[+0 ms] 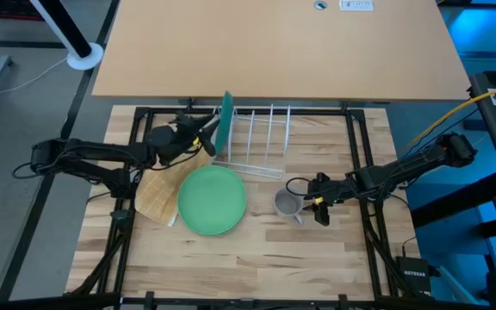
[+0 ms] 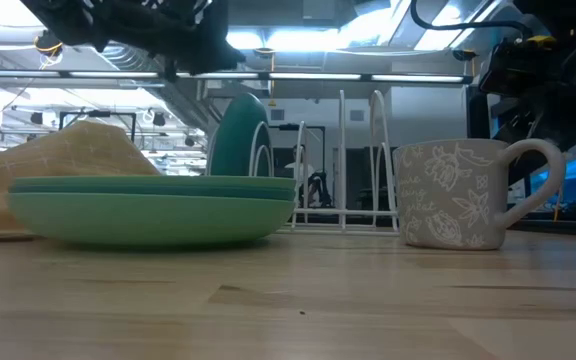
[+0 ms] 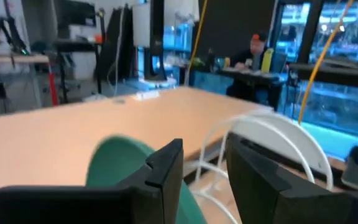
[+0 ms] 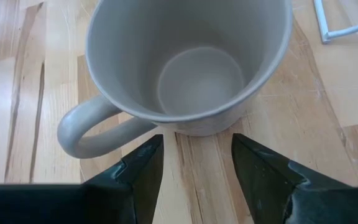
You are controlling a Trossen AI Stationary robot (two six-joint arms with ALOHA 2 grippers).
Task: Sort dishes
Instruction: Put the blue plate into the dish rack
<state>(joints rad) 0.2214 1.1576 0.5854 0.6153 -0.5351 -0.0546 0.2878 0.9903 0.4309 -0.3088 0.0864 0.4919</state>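
Observation:
A dark teal plate [image 1: 225, 125] stands on edge in the white wire rack [image 1: 263, 142] at its left end; it also shows in the low view [image 2: 238, 135]. My left gripper [image 1: 203, 134] is open just left of this plate, which shows beside one finger [image 3: 120, 165]; nothing is between the fingers [image 3: 204, 149]. A light green plate [image 1: 212, 200] lies flat on the table, with another stacked on it in the low view [image 2: 153, 185]. A grey mug [image 1: 286, 204] stands upright. My right gripper [image 1: 311, 201] is open just right of the mug [image 4: 188, 62], apart from it.
A tan waffle cloth [image 1: 157, 194] lies left of the flat plates, partly under them. The rack's other slots [image 1: 269, 129] hold nothing. A large tan board [image 1: 274, 47] lies beyond the table's far edge. A person sits in the room beyond [image 3: 253, 53].

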